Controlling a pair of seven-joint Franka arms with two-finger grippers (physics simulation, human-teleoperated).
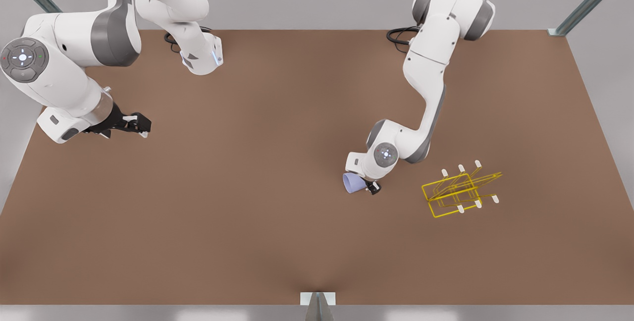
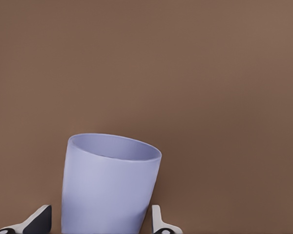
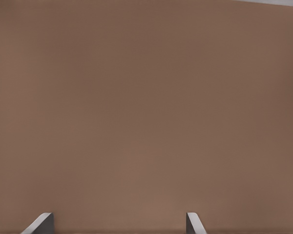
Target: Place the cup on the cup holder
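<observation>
Mid-transfer, by the look of it: cup (image 1: 352, 183) lifted and tipped, pinched between the fingers of the left gripper (image 1: 370, 187), with the cup holder (image 1: 458, 190) near it toward the front view's right and not yet reached. Seen from the left wrist, cup (image 2: 110, 187) sitting between the two fingertips (image 2: 158, 222), one on each side against its wall, mouth pointing away from the wrist and nothing inside that can be made out, only the smooth lavender-blue inner wall below the rim. Next move, as a judgement: carrying the cup across the bare brown table (image 1: 277, 222) to the rack, turning the open mouth toward one of the slanted white-capped prongs, and sliding it down over a cap before letting go; alignment likely the hard part, thin wire and a narrow prong leaving little room for a crooked approach. Cup holder standing alone on its rectangular base, prongs bare, no cup on any of them. Right gripper (image 1: 140, 124) waiting at the front view's left edge, well apart from the work, fingers spread with nothing between them; in its own wrist view, two fingertips (image 3: 194, 223) apart over plain table (image 3: 146, 107).
</observation>
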